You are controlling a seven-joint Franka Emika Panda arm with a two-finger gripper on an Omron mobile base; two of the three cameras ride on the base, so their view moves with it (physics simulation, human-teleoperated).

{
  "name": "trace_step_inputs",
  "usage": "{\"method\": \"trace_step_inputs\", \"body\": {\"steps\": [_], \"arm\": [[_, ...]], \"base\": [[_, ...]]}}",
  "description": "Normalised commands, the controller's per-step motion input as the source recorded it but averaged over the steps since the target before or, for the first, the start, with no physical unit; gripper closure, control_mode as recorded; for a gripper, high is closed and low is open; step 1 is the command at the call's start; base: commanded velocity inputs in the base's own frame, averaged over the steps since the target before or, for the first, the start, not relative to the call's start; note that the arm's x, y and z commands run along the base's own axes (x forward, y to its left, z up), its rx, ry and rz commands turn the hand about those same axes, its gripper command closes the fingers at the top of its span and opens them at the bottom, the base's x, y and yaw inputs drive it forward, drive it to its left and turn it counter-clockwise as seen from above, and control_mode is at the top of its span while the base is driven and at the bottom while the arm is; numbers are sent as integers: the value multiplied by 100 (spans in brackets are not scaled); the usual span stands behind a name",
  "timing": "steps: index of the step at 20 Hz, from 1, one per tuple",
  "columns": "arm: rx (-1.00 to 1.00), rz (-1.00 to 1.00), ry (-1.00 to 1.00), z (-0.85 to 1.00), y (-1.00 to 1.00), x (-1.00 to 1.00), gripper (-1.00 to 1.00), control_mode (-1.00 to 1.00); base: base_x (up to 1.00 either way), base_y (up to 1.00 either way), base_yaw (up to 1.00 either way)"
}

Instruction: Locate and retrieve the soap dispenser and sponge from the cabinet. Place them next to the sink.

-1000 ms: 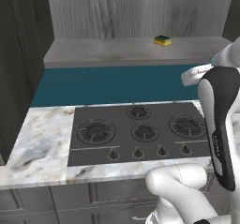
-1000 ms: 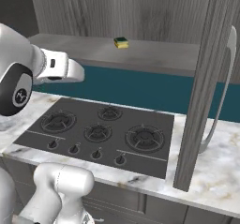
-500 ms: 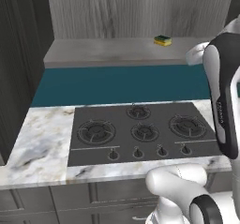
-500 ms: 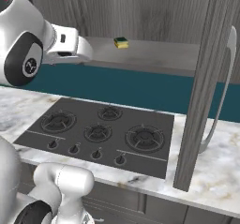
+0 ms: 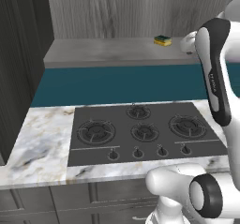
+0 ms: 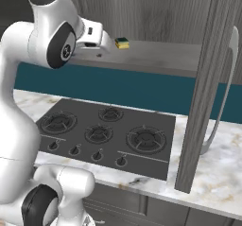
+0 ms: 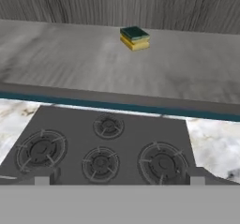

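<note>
Both base views flank the stovetop [image 5: 140, 131] from the front; the hand view overlooks it and the cabinet [image 7: 93, 63] shelf.

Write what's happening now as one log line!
claw: open, empty | sponge: on cabinet shelf, untouched | stove: below

No legible text on anything

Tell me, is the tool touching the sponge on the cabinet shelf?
Apart. In the hand view the sponge lies far back on the shelf, well beyond the open tool, with bare shelf between them.
</note>
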Motion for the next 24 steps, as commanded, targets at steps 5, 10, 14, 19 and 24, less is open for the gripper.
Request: {"method": "trace_step_inputs", "body": {"steps": [5,10,14,19,24], "arm": [[4,0,0,-13,-29,71,-100,-100],[4,3,-5,-23,-13,50,-100,-100],[6,8,-4,-17,-15,61,-100,-100],[3,6,0,-5,-13,64,-100,-100],[0,2,5,0,-19,64,-100,-100]], "base": [[0,0,0],[0,0,0],[0,0,0],[0,0,0],[0,0,0]]}}
